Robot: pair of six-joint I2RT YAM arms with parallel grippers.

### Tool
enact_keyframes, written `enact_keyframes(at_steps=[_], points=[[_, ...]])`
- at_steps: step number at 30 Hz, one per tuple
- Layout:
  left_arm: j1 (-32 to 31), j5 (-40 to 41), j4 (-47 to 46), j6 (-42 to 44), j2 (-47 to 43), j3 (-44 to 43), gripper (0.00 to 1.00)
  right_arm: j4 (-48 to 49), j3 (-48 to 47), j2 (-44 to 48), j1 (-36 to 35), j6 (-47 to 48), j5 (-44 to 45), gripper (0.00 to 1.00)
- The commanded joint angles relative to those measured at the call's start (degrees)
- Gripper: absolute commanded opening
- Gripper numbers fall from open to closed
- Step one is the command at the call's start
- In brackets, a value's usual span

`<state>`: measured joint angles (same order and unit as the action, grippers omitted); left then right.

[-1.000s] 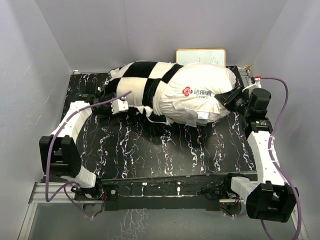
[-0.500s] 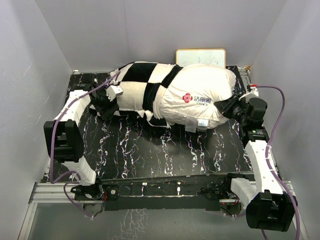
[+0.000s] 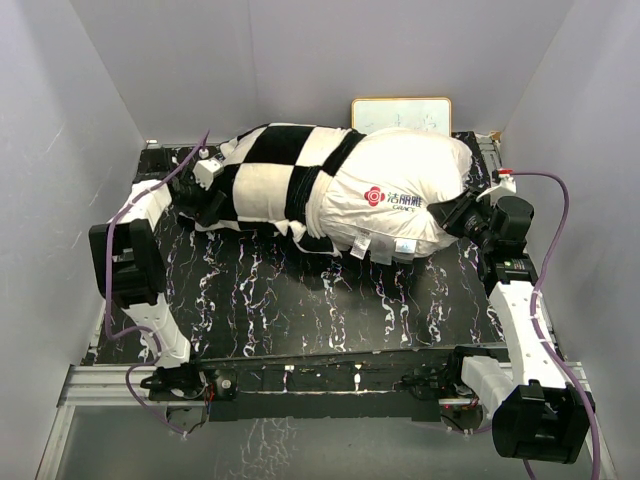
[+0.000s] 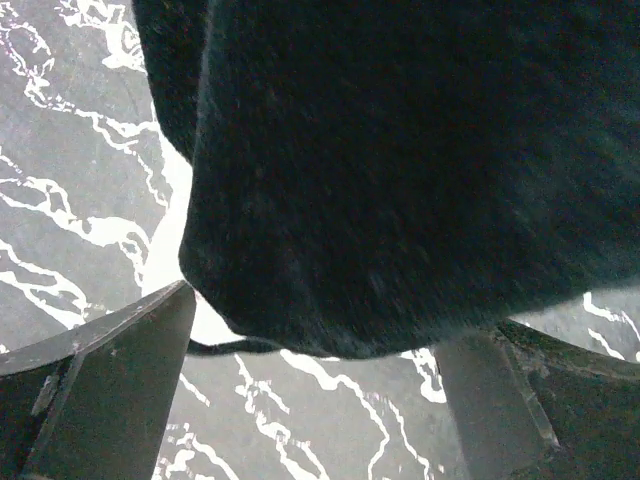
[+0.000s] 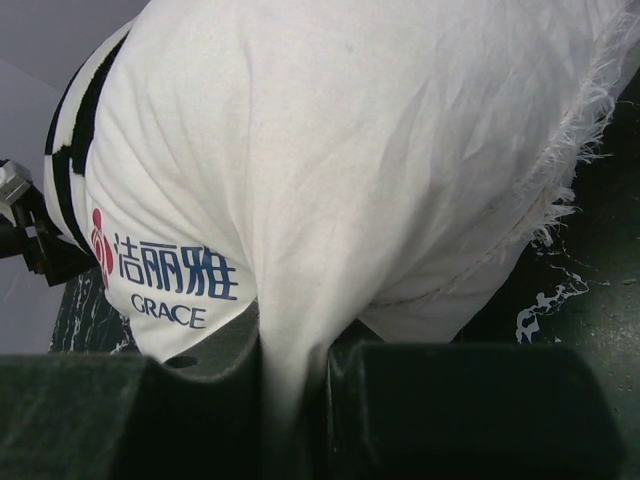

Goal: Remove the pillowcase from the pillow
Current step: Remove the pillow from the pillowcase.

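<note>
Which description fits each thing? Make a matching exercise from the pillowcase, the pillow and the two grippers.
Column one:
1 pillowcase
2 pillow
3 left gripper
4 right gripper

Column two:
a pinched shut on white cloth
b jaws wide open
c black and cream squares
d partly uncovered, red logo showing

Pairs: 1-c, 2-d, 3-b, 4-a

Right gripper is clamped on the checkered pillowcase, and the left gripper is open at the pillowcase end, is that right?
Not quite. The right gripper is clamped on the plain white pillow, not the checkered pillowcase; the right wrist view shows white fabric pinched between its fingers. The left gripper is open at the pillowcase end, as you said.
</note>
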<state>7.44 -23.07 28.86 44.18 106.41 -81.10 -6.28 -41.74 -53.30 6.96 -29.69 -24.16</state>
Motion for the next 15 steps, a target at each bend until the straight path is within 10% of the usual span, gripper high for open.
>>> enact_keyframes(at_steps=[1, 11, 15], points=[[0.29, -4.07, -6.92, -5.66, 2.32, -1.47, 0.97, 4.15, -0.81, 0.70, 0.02, 2.62, 0.04, 0.09], [0.29, -5.91, -10.54, -2.47, 9.80, -5.00, 0.97, 8.19, 0.78, 1.28, 0.00, 1.48, -5.33, 0.08], [0.29, -10.19, -7.69, 1.63, 11.63, -5.21, 0.69, 9.37, 0.82, 1.07, -0.02, 1.39, -7.08, 0.09]])
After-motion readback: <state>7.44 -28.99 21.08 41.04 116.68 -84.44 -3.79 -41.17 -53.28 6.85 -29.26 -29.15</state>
